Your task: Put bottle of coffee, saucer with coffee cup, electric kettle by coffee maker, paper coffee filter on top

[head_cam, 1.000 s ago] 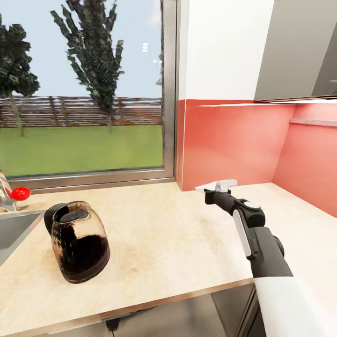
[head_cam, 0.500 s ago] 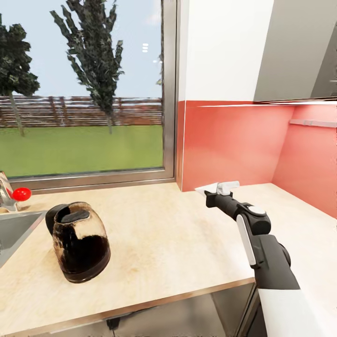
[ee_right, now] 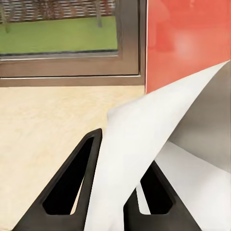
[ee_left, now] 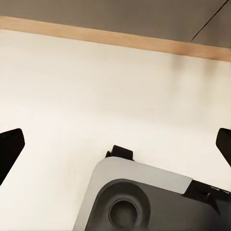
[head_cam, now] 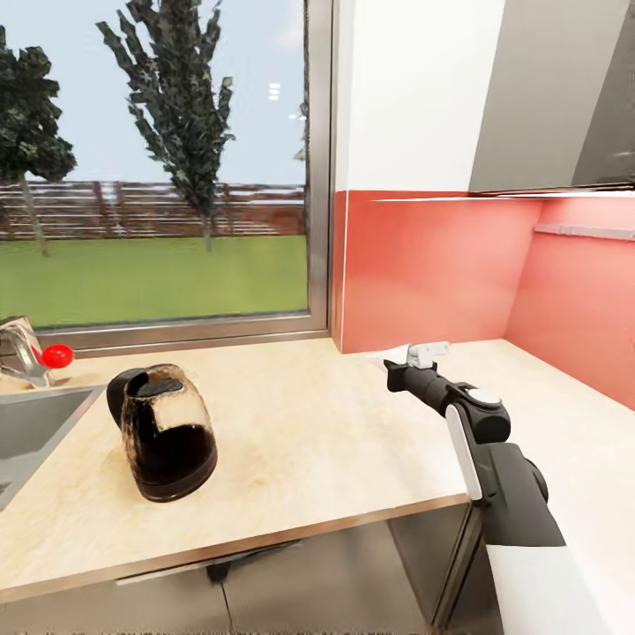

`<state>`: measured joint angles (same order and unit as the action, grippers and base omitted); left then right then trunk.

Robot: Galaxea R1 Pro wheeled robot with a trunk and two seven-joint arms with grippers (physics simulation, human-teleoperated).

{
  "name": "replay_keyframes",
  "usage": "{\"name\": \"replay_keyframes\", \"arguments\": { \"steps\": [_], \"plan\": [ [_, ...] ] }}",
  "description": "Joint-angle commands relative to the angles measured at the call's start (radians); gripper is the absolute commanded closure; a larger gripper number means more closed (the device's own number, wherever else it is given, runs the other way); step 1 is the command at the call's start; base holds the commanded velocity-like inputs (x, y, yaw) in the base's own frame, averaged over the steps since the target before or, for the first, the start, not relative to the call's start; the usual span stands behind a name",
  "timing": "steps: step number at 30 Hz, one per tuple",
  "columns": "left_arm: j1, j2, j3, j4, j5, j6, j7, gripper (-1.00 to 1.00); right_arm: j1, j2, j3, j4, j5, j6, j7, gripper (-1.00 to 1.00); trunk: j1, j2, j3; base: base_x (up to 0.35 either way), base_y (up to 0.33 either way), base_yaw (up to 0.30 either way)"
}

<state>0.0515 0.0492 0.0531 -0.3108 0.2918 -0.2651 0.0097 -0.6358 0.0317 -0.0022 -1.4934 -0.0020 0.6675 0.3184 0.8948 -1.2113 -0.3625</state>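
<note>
A glass electric kettle (head_cam: pixel 166 434) with a dark base, lid and handle stands upright on the beige countertop (head_cam: pixel 309 441), left of centre. My right gripper (head_cam: pixel 414 355) reaches out over the counter near the red backsplash, well to the kettle's right. It is shut on a white paper coffee filter (head_cam: pixel 388 357). In the right wrist view the filter (ee_right: pixel 149 139) hangs pinched between the dark fingers (ee_right: pixel 77 183) of that gripper (ee_right: pixel 122 154). My left gripper (ee_left: pixel 118 139) is open above a pale surface, its dark fingertips (ee_left: pixel 10 147) far apart.
A steel sink (head_cam: pixel 26 432) and a faucet with a red knob (head_cam: pixel 56 355) sit at the far left. Behind the counter are a window, a red backsplash (head_cam: pixel 432 265) and a grey wall cabinet (head_cam: pixel 564 97). The counter's front edge (head_cam: pixel 265 542) runs below the kettle.
The whole head view has shifted, so the camera has moved; the kettle stays put on the counter. The right arm still holds the filter in much the same spot.
</note>
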Motion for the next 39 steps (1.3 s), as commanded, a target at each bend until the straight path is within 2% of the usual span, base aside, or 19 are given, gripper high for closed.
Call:
{"name": "replay_keyframes", "arguments": {
  "steps": [1,16,29,39],
  "plan": [
    [0.001,0.0,0.001,-0.002,0.003,0.0,0.001,-1.0,-0.001,0.001,0.0,-0.001,-0.003,0.006,0.002,1.0,0.0,-0.001,-0.001,-0.081,0.0,0.02],
    [0.001,0.0,0.002,-0.002,0.003,0.0,0.001,-1.0,-0.001,0.001,0.0,-0.001,-0.003,0.006,0.002,1.0,0.0,-0.001,-0.001,-0.03,0.0,0.171],
    [0.001,0.0,0.002,-0.002,0.003,0.0,0.001,-1.0,-0.001,0.001,0.0,-0.001,-0.003,0.006,0.002,1.0,0.0,-0.001,-0.001,-0.266,0.0,0.021],
    [0.001,-0.001,-0.002,-0.002,0.001,0.0,0.001,-1.0,-0.001,0.001,0.001,-0.001,-0.003,0.006,0.002,1.0,-0.004,0.006,0.002,-0.059,0.0,0.0]
  ]
}}
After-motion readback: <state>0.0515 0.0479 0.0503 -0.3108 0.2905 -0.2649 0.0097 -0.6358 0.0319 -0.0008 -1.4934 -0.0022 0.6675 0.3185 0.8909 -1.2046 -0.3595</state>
